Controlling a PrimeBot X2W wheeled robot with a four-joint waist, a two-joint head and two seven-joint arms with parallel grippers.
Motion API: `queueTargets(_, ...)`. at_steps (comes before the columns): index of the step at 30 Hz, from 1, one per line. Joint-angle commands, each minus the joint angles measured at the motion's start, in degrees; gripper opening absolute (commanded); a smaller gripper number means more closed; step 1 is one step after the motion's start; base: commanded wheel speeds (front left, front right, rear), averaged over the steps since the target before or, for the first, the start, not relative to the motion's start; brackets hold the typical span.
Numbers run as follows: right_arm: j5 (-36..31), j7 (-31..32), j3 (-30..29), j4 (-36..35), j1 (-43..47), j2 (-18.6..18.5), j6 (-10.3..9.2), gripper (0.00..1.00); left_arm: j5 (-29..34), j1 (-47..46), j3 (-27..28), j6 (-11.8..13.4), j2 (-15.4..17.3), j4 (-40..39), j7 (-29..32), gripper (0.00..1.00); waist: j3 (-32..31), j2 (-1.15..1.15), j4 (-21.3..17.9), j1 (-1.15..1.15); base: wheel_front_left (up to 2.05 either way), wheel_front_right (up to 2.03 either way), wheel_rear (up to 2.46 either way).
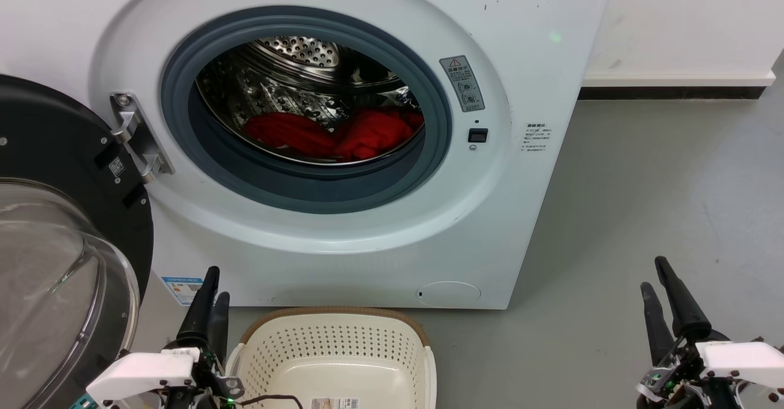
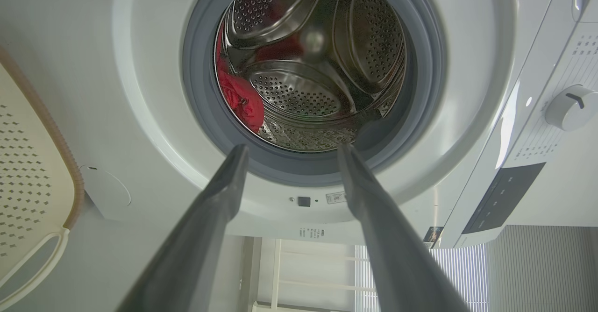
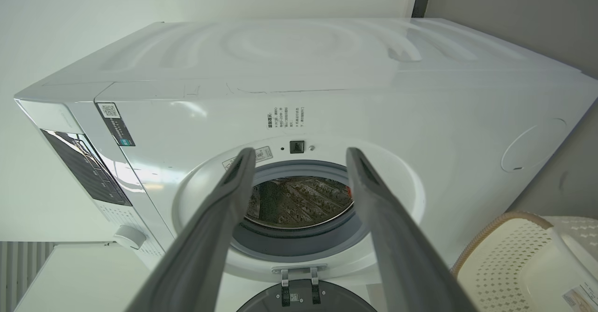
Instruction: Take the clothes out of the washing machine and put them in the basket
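Head view is showing the washing machine (image 1: 367,262), a smooth white box with a round porthole, its black-rimmed glass door (image 1: 73,213) hanging open beside it. Inside its shiny perforated steel drum (image 1: 294,60), ringed by a grey rubber gasket (image 1: 306,188), the clothes (image 1: 331,133) are lying as a crumpled bright red heap of soft fabric. The basket (image 1: 334,341), cream plastic with rounded corners, dotted walls and a brown rim, is sitting just in front of the washing machine. The left gripper (image 1: 215,286) and right gripper (image 1: 653,274) are hovering before the washing machine, dark tapered fingers spread wide and gripping nothing, the clothes lying well beyond their tips.
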Motion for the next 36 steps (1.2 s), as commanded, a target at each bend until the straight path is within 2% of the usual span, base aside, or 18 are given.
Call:
queueTargets(1,-1.05,-0.68,-0.14,-1.16,-0.99,-0.03,0.0,1.0,1.33,-0.94,0.08,-0.01,0.11,-1.57,-0.62,1.0,0.02,0.0,0.0,0.0,0.0,0.0,0.0)
queueTargets(7,-6.77,-2.36,-0.61,-2.57,-0.58,-0.02,0.0,1.0,8.2,-0.9,0.2,1.03,0.12,-3.68,-2.29,1.0,0.1,0.0,0.0,0.0,0.0,0.0,0.0)
queueTargets(19,-22.87,-5.4,-0.71,-7.39,0.68,-0.02,0.0,1.0,23.65,-0.03,-2.61,5.51,0.13,-8.08,-5.32,1.0,0.33,0.0,-0.04,0.0,0.0,0.0,0.0)
queueTargets(36,-45.91,-9.09,1.41,-12.75,2.76,-0.01,0.0,1.0,42.44,0.91,-5.77,9.37,0.16,-10.7,-8.98,1.0,0.43,0.0,0.01,0.0,0.0,0.0,0.0)
